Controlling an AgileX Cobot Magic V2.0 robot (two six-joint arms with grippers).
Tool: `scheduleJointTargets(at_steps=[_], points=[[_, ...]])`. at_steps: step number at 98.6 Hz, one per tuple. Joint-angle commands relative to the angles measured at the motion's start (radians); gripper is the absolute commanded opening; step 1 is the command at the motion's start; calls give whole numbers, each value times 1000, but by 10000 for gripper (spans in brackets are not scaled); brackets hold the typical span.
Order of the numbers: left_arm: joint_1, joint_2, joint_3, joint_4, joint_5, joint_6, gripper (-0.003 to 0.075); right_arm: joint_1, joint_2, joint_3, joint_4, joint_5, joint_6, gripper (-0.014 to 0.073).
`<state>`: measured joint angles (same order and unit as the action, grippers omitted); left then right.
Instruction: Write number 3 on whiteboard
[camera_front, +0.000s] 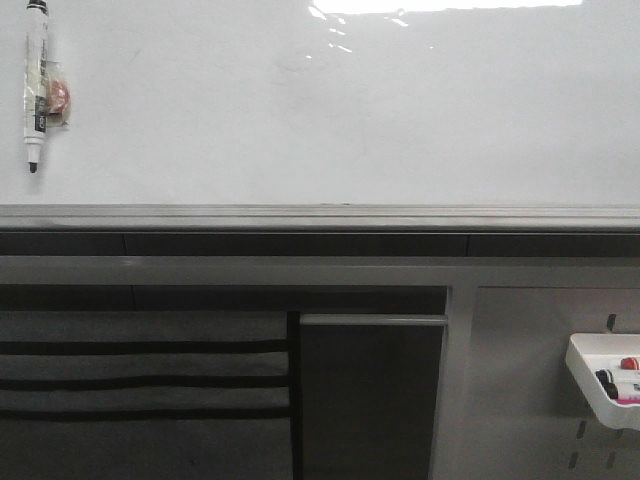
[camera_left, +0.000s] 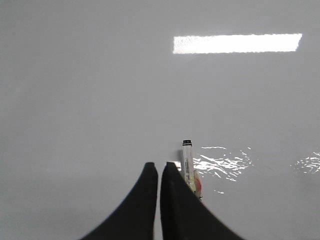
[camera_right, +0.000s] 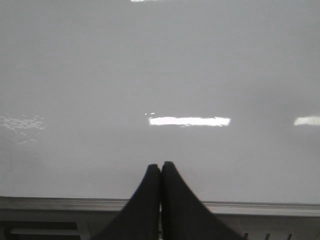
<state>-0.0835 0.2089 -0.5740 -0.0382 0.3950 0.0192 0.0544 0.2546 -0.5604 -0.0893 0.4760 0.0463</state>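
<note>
Whiteboard (camera_front: 400, 110) is facing you blank and glossy, with no number 3 showing anywhere on it in any view, so you are sitting at the very start of the job: the pen is not yet in hand. The marker (camera_front: 36, 85) is hanging upright at the far left of the board, tip down, with a small reddish clip or tag at its middle. Your left tool (camera_left: 159, 167) is hovering just beside that marker in the left wrist view, its two dark fingers slightly apart and gripping nothing. Your right tool (camera_right: 160, 167) is closed narrow and empty, pointing at bare board above the grey ledge (camera_front: 320, 217). Judging from this, the next move is asking you to spread the left fingers, line them up around the marker's barrel and close on it before carrying it to open board. The white tray (camera_front: 585, 375) at lower right is holding spare pens.
</note>
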Motion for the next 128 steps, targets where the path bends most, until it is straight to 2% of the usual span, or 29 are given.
scheduleJointTargets(at_steps=[1,9,14,18,29,37,44,49,100,116,128], points=[[4,19,-34,3,-73,-8,-15,-5,21,-33,-4,-72,-10,-65],[4,19,-34,1,-73,-8,34,-5,21,-33,-4,-72,-10,-36],[4,19,-34,1,-73,-8,115,-5,21,-33,-4,-72,-10,14],[4,19,-34,1,-73,-8,211,-5,21,-33,-4,-72,-10,69],[4,19,-34,1,-63,-8,505,-5,21,-33,-4,-73,-10,328],[4,19,-34,1,-61,-8,610,-5,21,-33,-4,-68,-10,510],[4,19,-34,1,-61,-8,619,-5,21,-33,-4,-66,-10,590],[4,19,-34,1,-61,-8,619,-5,21,-33,-4,-66,-10,606],[4,19,-26,-21,-40,-8,619,-5,21,-33,-1,-57,-10,603],[4,32,-28,-22,-14,2,619,-5,25,-36,43,-17,-8,603],[4,114,-52,-34,55,41,619,-5,58,-68,109,56,-33,603]])
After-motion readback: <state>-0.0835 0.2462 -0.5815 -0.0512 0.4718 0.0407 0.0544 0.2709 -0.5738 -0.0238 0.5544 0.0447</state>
